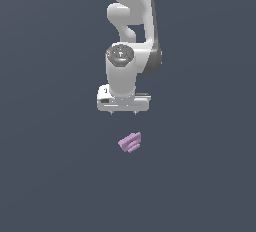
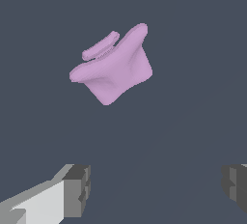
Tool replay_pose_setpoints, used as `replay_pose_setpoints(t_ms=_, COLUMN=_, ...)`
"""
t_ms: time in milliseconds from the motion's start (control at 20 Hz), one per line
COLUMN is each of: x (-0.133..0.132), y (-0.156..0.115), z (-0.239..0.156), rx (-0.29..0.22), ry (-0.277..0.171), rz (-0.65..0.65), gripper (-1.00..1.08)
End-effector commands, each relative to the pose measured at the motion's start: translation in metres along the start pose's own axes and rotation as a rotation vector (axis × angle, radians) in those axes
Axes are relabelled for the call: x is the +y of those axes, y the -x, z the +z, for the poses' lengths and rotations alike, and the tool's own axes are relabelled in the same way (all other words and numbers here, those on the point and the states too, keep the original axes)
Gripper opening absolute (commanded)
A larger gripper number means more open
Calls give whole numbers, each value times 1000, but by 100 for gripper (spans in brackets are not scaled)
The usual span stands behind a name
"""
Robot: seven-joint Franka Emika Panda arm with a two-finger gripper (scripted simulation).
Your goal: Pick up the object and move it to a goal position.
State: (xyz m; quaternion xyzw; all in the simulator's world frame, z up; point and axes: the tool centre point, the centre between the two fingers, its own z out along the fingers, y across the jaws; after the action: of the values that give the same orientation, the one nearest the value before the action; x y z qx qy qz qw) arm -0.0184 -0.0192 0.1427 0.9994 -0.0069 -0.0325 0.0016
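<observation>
The object (image 1: 130, 142) is a small light purple-pink piece with parallel ridges, lying on the dark grey floor in the exterior view. It also shows in the wrist view as a pink blocky shape (image 2: 114, 68) with a thin ridge beside it. My white gripper (image 1: 123, 113) hangs above and behind the object, pointing down, apart from it. Its two fingers (image 2: 76, 189) stand wide apart with nothing between them, so the gripper (image 2: 154, 189) is open. The goal position carries no visible mark.
The white arm (image 1: 131, 21) rises behind the gripper toward the top of the exterior view. A plain dark grey surface (image 1: 50, 176) lies all around.
</observation>
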Motion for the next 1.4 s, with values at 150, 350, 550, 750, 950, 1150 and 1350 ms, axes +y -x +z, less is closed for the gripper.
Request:
replay_pose_setpoints(t_ms=150, x=-6, y=-3, z=-4, rx=9, ry=-2, rz=-14, gripper=100)
replay_pose_setpoints(t_ms=350, x=-26, y=-11, z=-15, rx=39, ry=-10, rz=-61, gripper=100)
replay_pose_setpoints(t_ms=550, x=-29, y=-12, z=-17, rx=43, ry=-11, rz=-68, gripper=100)
replay_pose_setpoints(t_ms=750, x=-29, y=-14, z=-16, rx=43, ry=-12, rz=-52, gripper=100)
replay_pose_setpoints(t_ms=950, x=-29, y=-17, z=-15, rx=43, ry=-14, rz=-14, gripper=100)
replay_pose_setpoints(t_ms=1150, x=-29, y=-22, z=-12, rx=43, ry=-16, rz=45, gripper=100)
replay_pose_setpoints(t_ms=1350, x=-29, y=-28, z=-9, rx=43, ry=-19, rz=125, gripper=100)
